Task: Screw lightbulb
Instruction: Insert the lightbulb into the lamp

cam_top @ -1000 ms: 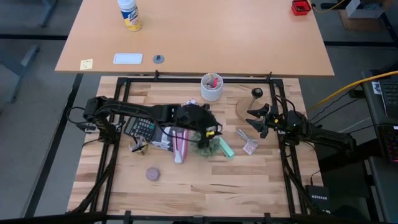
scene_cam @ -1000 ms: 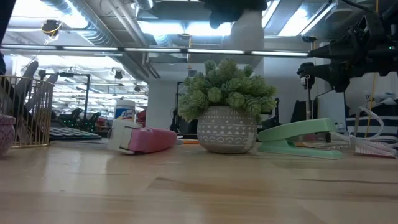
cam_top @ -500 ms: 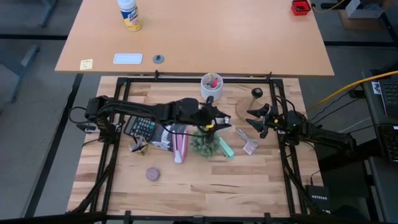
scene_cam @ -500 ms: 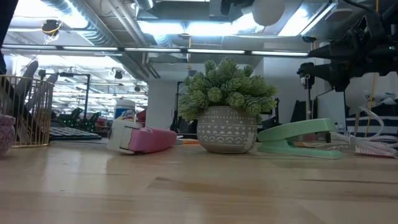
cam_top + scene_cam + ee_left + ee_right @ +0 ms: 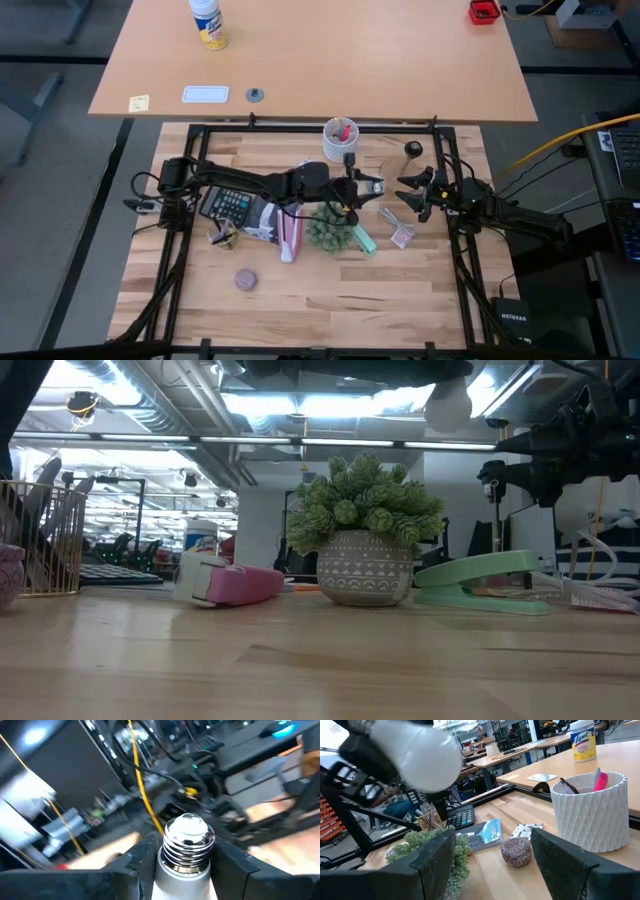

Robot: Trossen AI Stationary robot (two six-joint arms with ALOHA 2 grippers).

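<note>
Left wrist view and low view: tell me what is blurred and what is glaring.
Left wrist view: lightbulb sharp between the left gripper fingers, background smeared. Low view: ceiling lights glare, plant crisp, bulb at the top soft.

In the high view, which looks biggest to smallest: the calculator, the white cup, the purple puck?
1. Calculator, partly under the left arm.
2. White cup, clearly smaller.
3. Purple puck, smallest.
All three rest on the table, so nearness hardly skews this.

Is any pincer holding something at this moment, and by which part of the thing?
The left pincer holds the lightbulb by its white body, the silver screw base pointing outward. The right pincer is open and holds nothing.
</note>
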